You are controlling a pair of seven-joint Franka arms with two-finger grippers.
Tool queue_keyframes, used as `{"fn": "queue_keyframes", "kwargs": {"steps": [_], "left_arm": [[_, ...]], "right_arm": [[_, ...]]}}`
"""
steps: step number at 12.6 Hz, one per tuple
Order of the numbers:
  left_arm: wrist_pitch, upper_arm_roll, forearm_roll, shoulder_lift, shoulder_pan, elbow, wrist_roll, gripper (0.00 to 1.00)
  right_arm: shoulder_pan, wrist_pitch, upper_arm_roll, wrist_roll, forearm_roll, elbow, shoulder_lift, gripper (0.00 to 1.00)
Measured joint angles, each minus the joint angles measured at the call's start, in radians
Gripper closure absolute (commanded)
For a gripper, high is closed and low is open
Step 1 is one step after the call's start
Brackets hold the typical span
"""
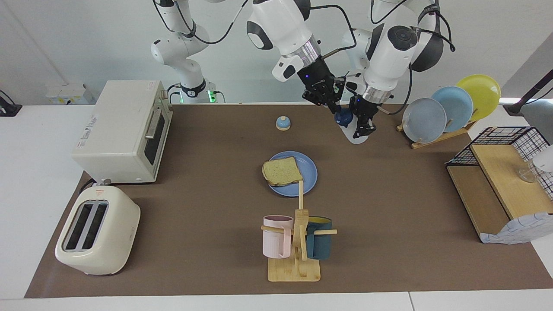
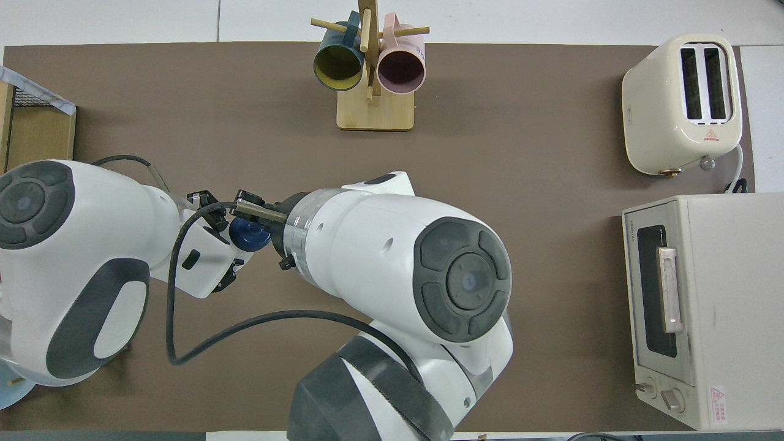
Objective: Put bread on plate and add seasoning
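The bread (image 1: 281, 171) lies flat on the blue plate (image 1: 309, 172) at the table's middle, its crust overhanging the rim toward the right arm's end. Both are hidden under the right arm in the overhead view. The seasoning (image 1: 355, 135) is held tilted in the air over the table's near part, toward the left arm's end from the plate. My left gripper (image 1: 364, 125) is shut on its whitish body. My right gripper (image 1: 338, 109) is closed around its navy cap (image 2: 248, 236). Both grippers meet at the bottle in the overhead view.
A small blue dome with a wooden base (image 1: 283, 123) sits nearer to the robots than the plate. A mug tree (image 1: 298, 242) with two mugs stands farther out. Toaster oven (image 1: 125, 131) and toaster (image 1: 97, 235) are at the right arm's end. Plate rack (image 1: 449, 110) and wire shelf (image 1: 501, 181) are at the left arm's end.
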Motion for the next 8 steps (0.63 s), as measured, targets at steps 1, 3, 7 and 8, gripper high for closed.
{"fn": "queue_keyframes", "kwargs": {"steps": [1,3,7,8], "left_arm": [[0.001,-0.001,-0.001,0.000,0.000,0.001,-0.001,1.00],[0.001,0.001,-0.001,-0.001,0.000,0.000,-0.001,1.00],[0.000,-0.007,-0.001,-0.001,-0.007,-0.008,-0.001,1.00],[0.000,-0.007,-0.001,-0.001,-0.009,-0.008,-0.001,1.00]], "right_arm": [[-0.002,-0.003,0.000,0.014,0.000,0.002,-0.001,1.00],[-0.010,-0.006,0.000,0.035,0.013,0.006,-0.004,1.00],[-0.023,0.003,-0.006,0.038,0.025,0.019,-0.003,0.01],[-0.024,0.002,-0.007,0.038,0.025,0.017,-0.003,0.00]]}}
